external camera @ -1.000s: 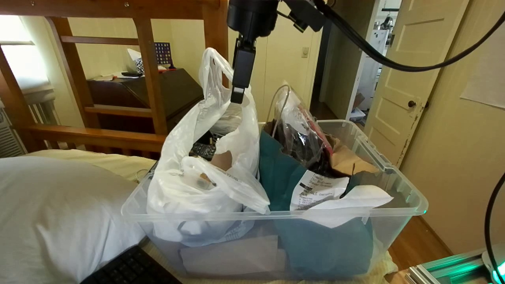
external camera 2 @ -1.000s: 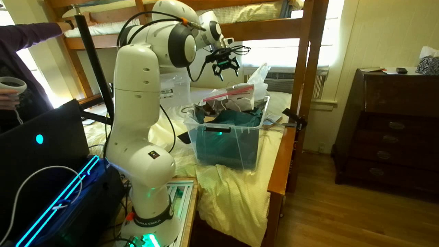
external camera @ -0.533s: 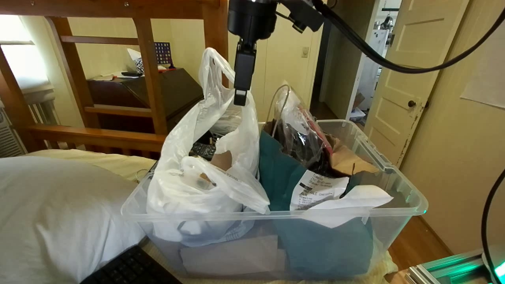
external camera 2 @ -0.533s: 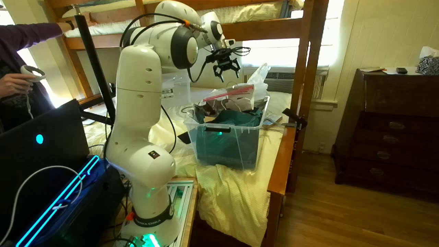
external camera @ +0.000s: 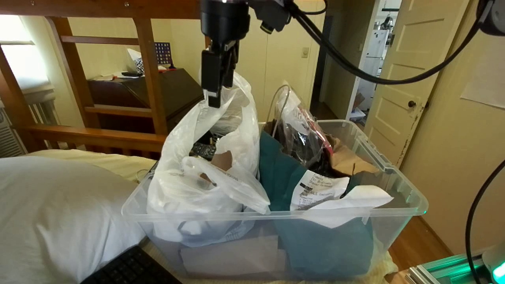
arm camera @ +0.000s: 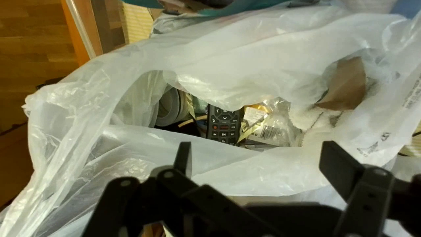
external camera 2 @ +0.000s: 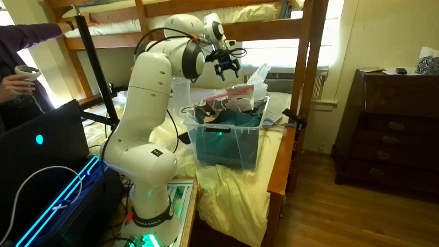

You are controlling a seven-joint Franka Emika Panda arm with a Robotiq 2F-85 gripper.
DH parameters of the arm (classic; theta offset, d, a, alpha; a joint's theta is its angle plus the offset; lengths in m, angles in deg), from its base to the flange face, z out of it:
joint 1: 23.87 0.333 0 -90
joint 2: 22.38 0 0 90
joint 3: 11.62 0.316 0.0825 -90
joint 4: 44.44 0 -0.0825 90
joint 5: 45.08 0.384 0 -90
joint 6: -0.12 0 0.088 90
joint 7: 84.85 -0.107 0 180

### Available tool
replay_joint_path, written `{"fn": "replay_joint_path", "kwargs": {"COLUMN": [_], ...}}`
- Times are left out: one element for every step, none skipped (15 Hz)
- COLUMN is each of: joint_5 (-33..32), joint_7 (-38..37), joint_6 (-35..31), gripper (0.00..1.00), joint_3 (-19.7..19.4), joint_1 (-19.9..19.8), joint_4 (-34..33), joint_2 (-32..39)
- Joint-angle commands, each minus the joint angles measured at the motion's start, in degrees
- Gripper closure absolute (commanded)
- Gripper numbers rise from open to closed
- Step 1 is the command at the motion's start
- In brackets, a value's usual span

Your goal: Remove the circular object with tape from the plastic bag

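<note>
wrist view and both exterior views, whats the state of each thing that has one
Gripper, open, holding nothing
White plastic bag, mouth open
One bag handle, flopped down
Round grey object, inside the bag, partly hidden
Remote control, buttons facing up, partly covered
Clear bin, open on top
Panelled door, open
Laptop, lid raised
Dresser drawers, shut

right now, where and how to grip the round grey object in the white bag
Probably by the exposed rim of the round grey object, from above through the mouth of the white bag: its curved edge shows there, and loose plastic crowds its left side in the wrist view.
</note>
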Motion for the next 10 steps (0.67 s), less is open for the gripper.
{"fn": "replay_joint_path", "kwargs": {"joint_5": [-0.42,-0.64,-0.75,-0.78,-0.78,-0.78,-0.78,-1.33,-1.71,-1.95], "joint_7": [-0.39,-0.7,-0.85,-0.89,-0.89,-0.89,-0.89,-0.15,0.14,0.04], "joint_6": [0.05,0.19,0.39,0.53,0.67,0.74,0.82,0.58,0.38,-0.2], "gripper": [0.0,0.0,0.0,0.0,0.0,0.0,0.0,0.0,0.0,0.0], "joint_3": [-0.82,-1.28,-1.46,-1.53,-1.59,-1.66,-1.7,-1.84,-1.98,-2.15], "joint_1": [1.04,1.71,2.04,2.13,2.13,2.13,2.13,2.22,2.25,2.22], "joint_4": [-1.36,-2.34,-3.1,-3.54,-3.79,-3.94,-4.09,-5.0,-5.32,-5.37], "joint_2": [1.1,1.94,2.48,2.76,2.82,2.82,2.82,3.56,3.85,3.99]}}
